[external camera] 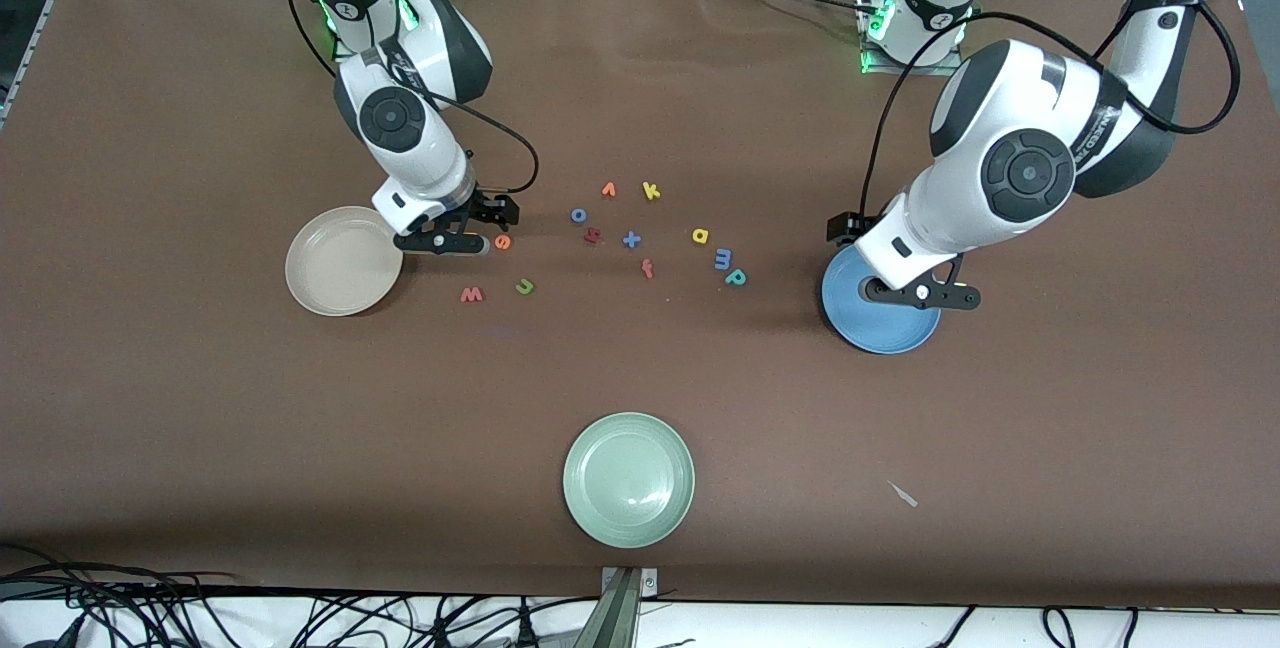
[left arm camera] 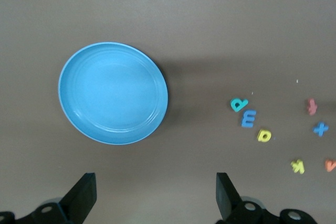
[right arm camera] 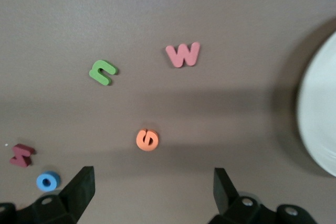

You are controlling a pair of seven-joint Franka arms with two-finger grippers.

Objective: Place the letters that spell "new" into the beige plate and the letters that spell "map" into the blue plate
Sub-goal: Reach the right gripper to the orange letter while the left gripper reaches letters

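Note:
The beige plate (external camera: pixel 343 260) (right arm camera: pixel 320 114) lies toward the right arm's end of the table. Beside it my right gripper (external camera: pixel 445 242) (right arm camera: pixel 152 192) hovers open and holds nothing, close to the orange "e" (external camera: pixel 503 242) (right arm camera: pixel 147 140). The pinkish "w" (external camera: pixel 472 295) (right arm camera: pixel 183 54) and green "n" (external camera: pixel 525 286) (right arm camera: pixel 102 72) lie nearer the front camera. My left gripper (external camera: pixel 920 294) (left arm camera: pixel 156 192) hangs open and holds nothing over the blue plate (external camera: pixel 880 318) (left arm camera: pixel 113 93). The yellow "a" (external camera: pixel 700 236) (left arm camera: pixel 264 136), blue "m" (external camera: pixel 723 258) (left arm camera: pixel 248 118) and teal "p" (external camera: pixel 735 277) (left arm camera: pixel 239 104) lie in a row beside that plate.
Loose mid-table letters: blue "o" (external camera: pixel 578 216), orange "v" (external camera: pixel 608 190), yellow "k" (external camera: pixel 651 191), a dark red letter (external camera: pixel 593 236), blue "x" (external camera: pixel 631 240), red "f" (external camera: pixel 647 269). A pale green plate (external camera: pixel 628 479) sits near the front edge.

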